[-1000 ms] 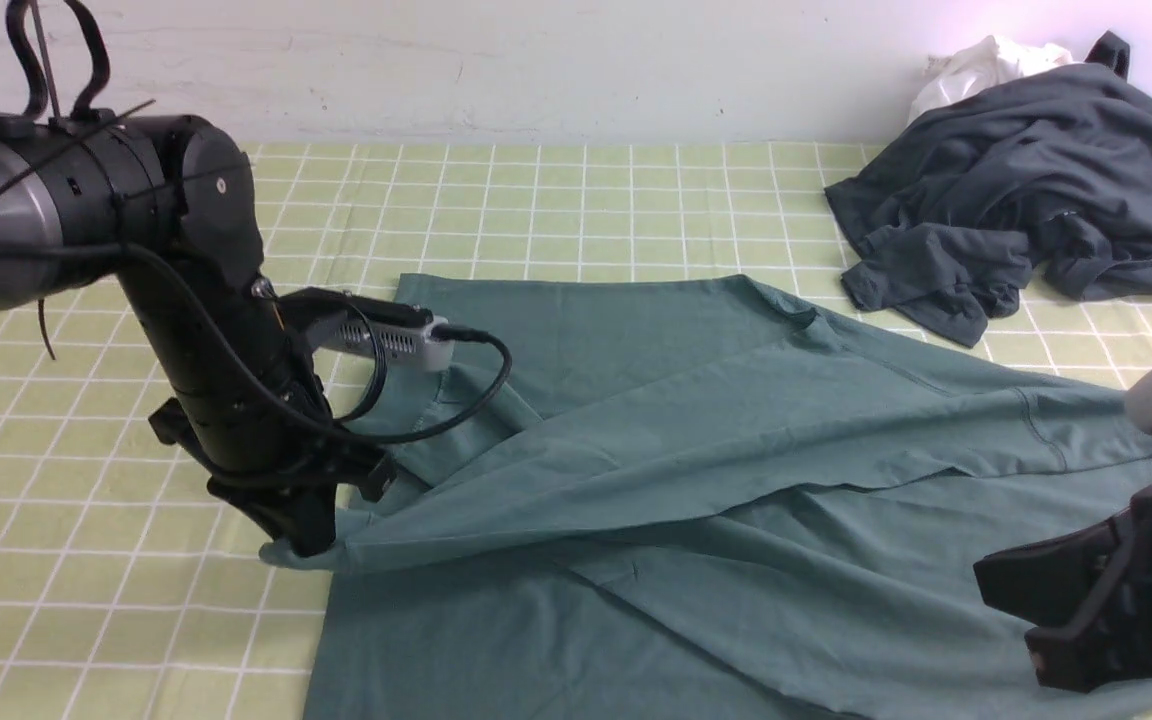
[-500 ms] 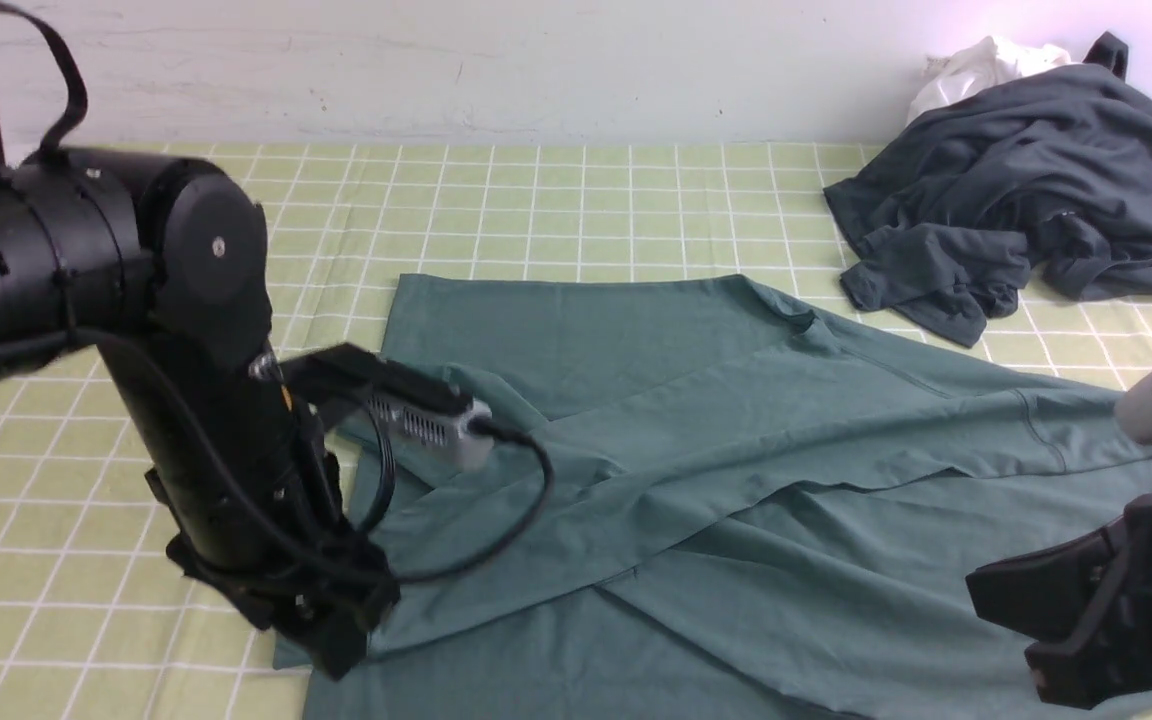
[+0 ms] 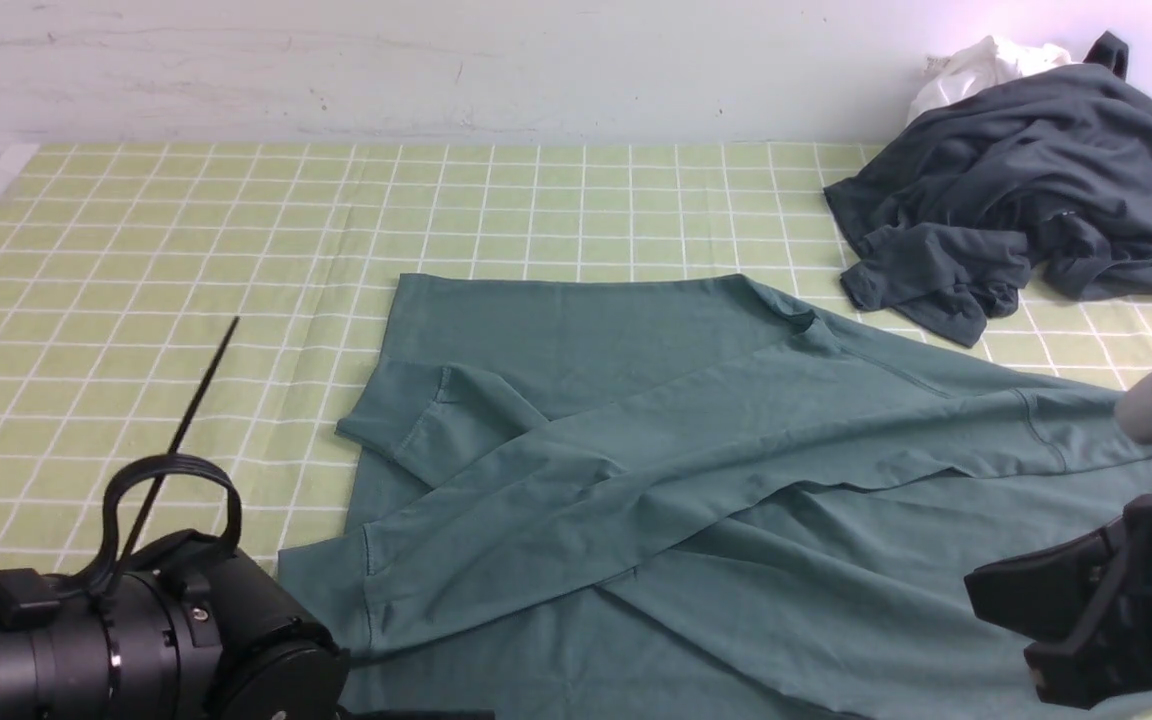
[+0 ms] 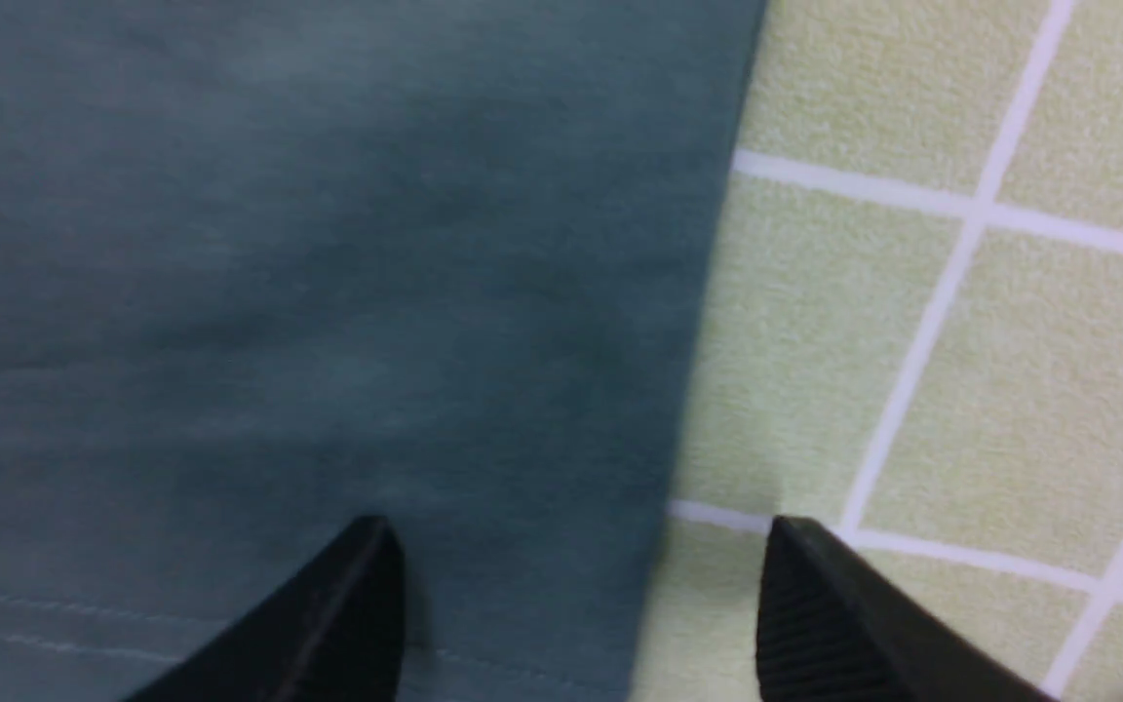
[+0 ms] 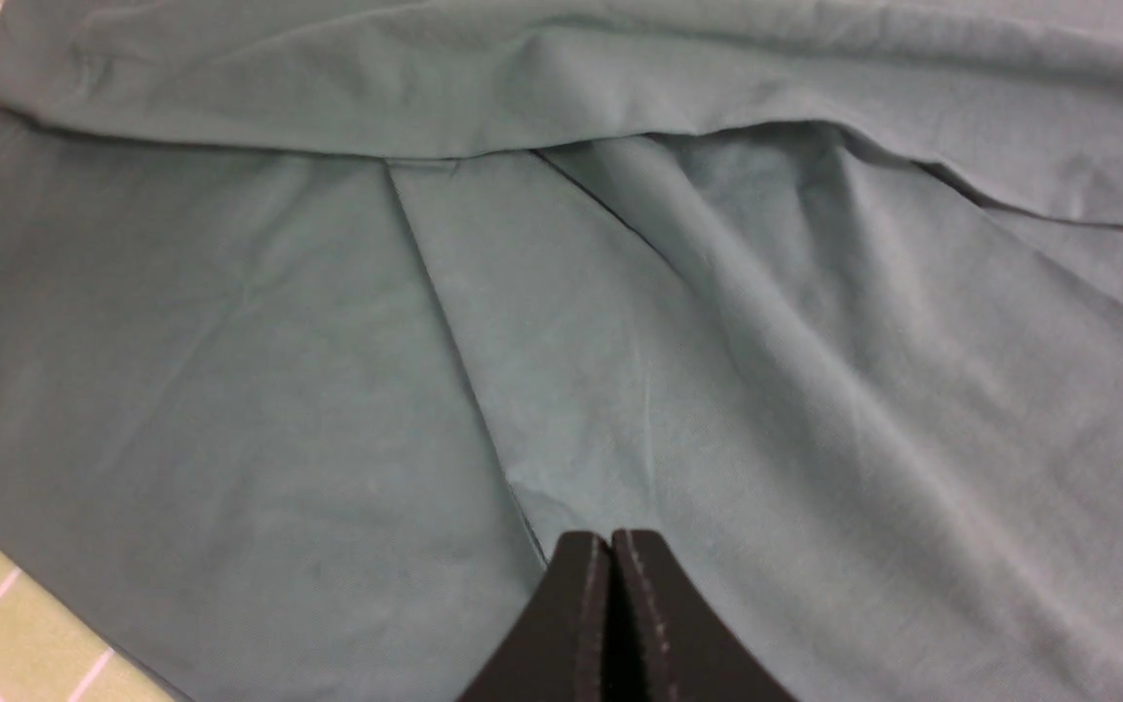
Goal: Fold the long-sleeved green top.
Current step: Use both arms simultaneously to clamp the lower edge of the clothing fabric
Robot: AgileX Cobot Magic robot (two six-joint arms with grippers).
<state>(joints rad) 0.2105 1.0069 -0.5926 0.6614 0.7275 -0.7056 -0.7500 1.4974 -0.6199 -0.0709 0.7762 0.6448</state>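
The green long-sleeved top [image 3: 636, 440] lies spread on the checked cloth. One sleeve runs across its body, with the cuff end [image 3: 368, 580] at the near left. A second sleeve is folded in at the left side [image 3: 416, 430]. My left arm [image 3: 136, 650] is at the bottom left of the front view, and its gripper is hidden there. In the left wrist view the left gripper [image 4: 576, 531] is open and empty, straddling the top's edge [image 4: 698, 322]. My right gripper [image 5: 612, 536] is shut and empty well above the top's right part [image 3: 981, 590].
A dark charcoal-grey garment [image 3: 1026, 200] is piled at the back right with a white cloth [image 3: 976, 65] behind it. The green checked tablecloth [image 3: 136, 250] covers the table, which ends at a wall at the back.
My left gripper carried the sleeve toward the near left, let go of it and drew back to the bottom left corner. The sleeve now lies flat. The right arm barely moved.
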